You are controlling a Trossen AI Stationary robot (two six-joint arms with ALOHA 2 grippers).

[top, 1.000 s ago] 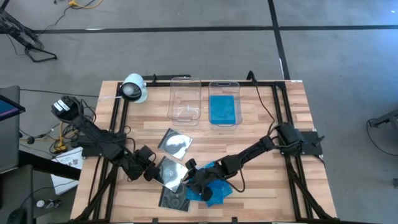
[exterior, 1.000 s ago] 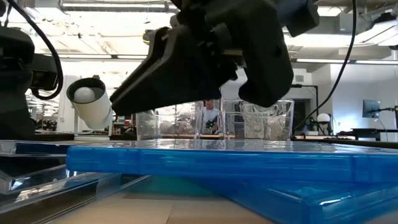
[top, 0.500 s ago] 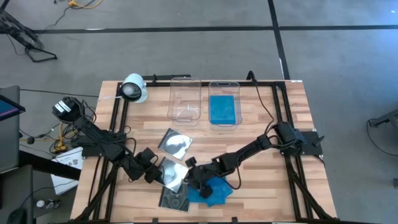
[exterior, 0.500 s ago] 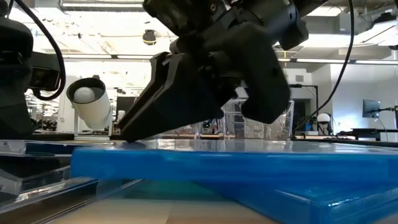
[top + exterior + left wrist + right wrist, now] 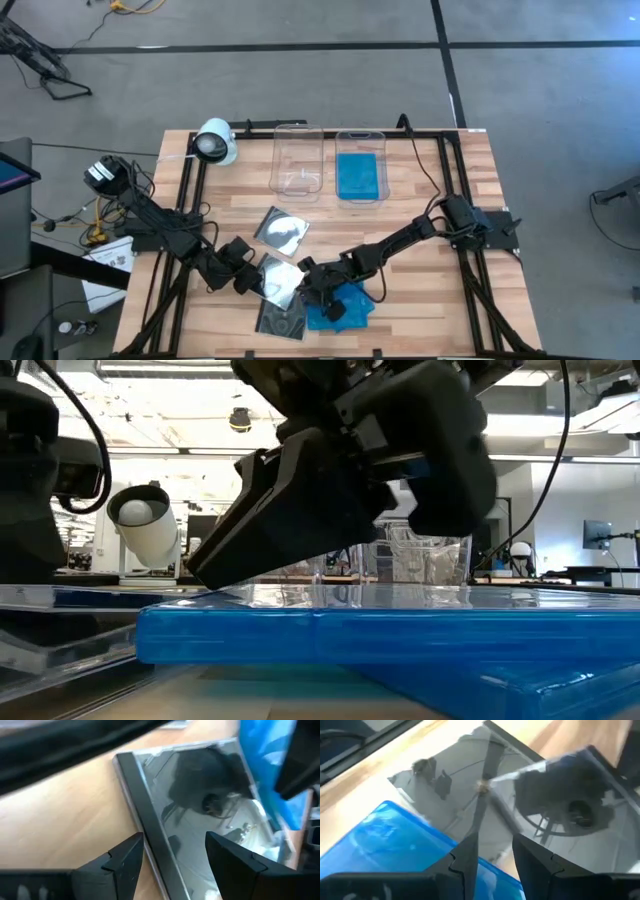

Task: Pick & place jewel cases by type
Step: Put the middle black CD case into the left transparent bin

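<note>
Left wrist view: left end effector [image 5: 172, 857] straddles clear jewel case [image 5: 200, 820], open.

- Left gripper [image 5: 252, 281] sits low near the table's front, fingers [image 5: 125, 865] parted.
- Right gripper [image 5: 308, 284] reaches across toward it, its fingers [image 5: 470, 855] apart too.

Front-centre crowded, both arms converging over the overlapping jewel cases [image 5: 300, 295], two clear tubs [image 5: 298, 160] and a white lamp [image 5: 215, 142] lining the far edge (right tub holding blue cases), bare wood open at right.
</note>
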